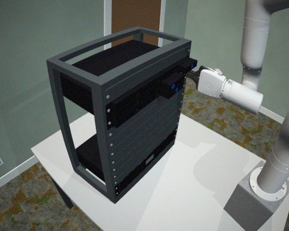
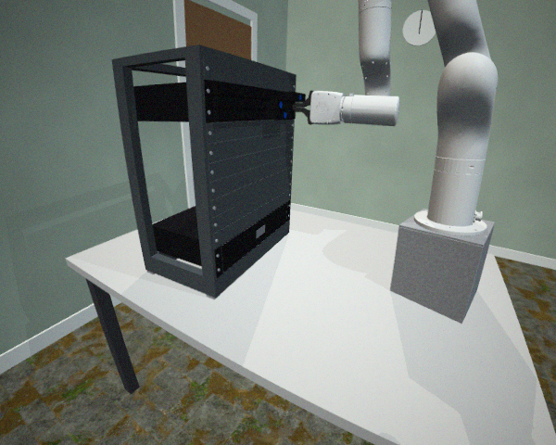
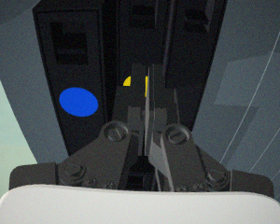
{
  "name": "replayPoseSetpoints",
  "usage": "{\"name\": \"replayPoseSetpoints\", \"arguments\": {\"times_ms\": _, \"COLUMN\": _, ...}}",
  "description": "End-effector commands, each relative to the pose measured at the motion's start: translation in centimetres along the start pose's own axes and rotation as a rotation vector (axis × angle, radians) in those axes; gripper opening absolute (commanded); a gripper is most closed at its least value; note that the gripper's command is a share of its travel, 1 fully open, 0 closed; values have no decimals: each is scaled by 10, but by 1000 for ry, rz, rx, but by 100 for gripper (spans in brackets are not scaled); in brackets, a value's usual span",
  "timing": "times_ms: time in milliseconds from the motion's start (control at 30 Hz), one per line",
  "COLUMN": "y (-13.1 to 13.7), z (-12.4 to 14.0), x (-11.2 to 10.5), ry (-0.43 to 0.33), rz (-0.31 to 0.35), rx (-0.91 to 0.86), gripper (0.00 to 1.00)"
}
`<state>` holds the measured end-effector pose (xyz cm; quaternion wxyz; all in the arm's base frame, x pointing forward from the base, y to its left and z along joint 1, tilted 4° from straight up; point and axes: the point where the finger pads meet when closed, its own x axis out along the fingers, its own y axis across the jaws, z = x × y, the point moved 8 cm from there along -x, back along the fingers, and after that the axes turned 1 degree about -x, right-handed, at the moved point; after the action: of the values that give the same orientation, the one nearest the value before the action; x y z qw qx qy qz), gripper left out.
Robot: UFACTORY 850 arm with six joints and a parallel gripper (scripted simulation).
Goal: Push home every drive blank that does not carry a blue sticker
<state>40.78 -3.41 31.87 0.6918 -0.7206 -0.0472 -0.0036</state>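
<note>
The dark rack (image 1: 119, 111) stands on the white table, with the black storage chassis (image 1: 139, 96) in its top slots. It also shows in the exterior view (image 2: 211, 162). A blank with a blue sticker (image 1: 191, 66) stands out at the chassis's far end. A block nearer the middle (image 1: 172, 84) also stands out and shows two blue stickers. My gripper (image 1: 189, 73) is shut and empty between them, level with the chassis front. In the wrist view the shut fingertips (image 3: 147, 96) are at a blank with a yellow sticker (image 3: 135, 82), which is half hidden behind them. A blue-sticker blank (image 3: 78, 101) stands out to its left.
A second black unit (image 1: 144, 159) sits in the rack's bottom slots. The arm's grey pedestal (image 1: 254, 198) stands on the table's near right corner. The rack stands close to the table's left edge.
</note>
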Motion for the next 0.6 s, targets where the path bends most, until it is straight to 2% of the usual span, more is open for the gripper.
{"name": "replayPoseSetpoints", "arguments": {"times_ms": 0, "y": -1, "z": 0, "x": -29, "ry": 1, "rz": -3, "rx": 0, "gripper": 0}}
{"name": "replayPoseSetpoints", "arguments": {"times_ms": 67, "y": -1, "z": 0, "x": -29, "ry": 1, "rz": -3, "rx": 0, "gripper": 0}}
{"name": "replayPoseSetpoints", "arguments": {"times_ms": 367, "y": -1, "z": 0, "x": -74, "ry": 1, "rz": -3, "rx": 0, "gripper": 0}}
{"name": "replayPoseSetpoints", "arguments": {"times_ms": 567, "y": -1, "z": 0, "x": -81, "ry": 1, "rz": -3, "rx": 0, "gripper": 0}}
